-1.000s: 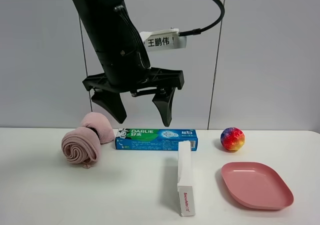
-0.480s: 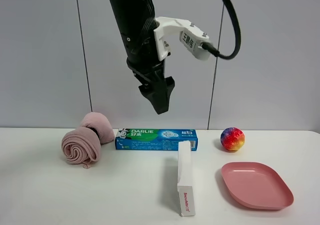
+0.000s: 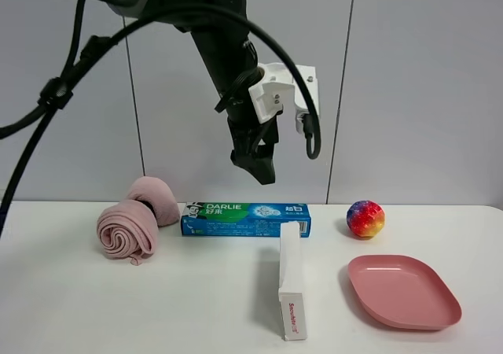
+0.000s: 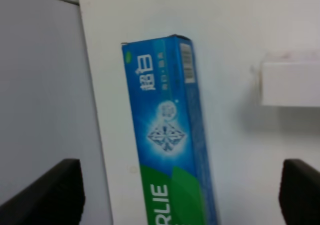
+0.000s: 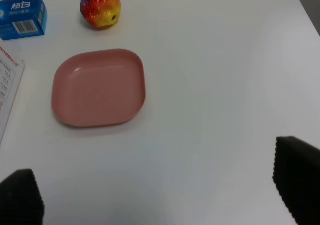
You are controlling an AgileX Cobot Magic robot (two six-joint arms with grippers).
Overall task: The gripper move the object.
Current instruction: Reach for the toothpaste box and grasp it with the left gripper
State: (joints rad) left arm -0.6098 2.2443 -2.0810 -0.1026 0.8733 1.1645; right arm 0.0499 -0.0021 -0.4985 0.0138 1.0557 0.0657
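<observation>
The object, a long blue-and-green DARLIE carton (image 3: 245,219), lies flat near the back of the white table (image 3: 196,307). My left gripper (image 3: 258,164) hangs well above the carton's middle, seen edge-on, fingers pointing down. In the left wrist view the gripper (image 4: 175,192) is open and empty, its dark fingertips (image 4: 50,190) wide apart either side of the carton (image 4: 165,135) below. My right gripper (image 5: 160,185) is open and empty above the table's right part, and the carton's end (image 5: 20,16) shows there. The right gripper is out of the exterior view.
A narrow white box (image 3: 291,287) with red text lies in front of the carton's right end. A pink plate (image 3: 402,291) sits at the front right, a multicoloured ball (image 3: 365,219) behind it. Two rolled pink cloths (image 3: 130,228) lie left of the carton.
The left gripper has turned from face-on with spread fingers to edge-on. It has shifted right and dropped a little towards the carton. Nothing on the table has moved.
</observation>
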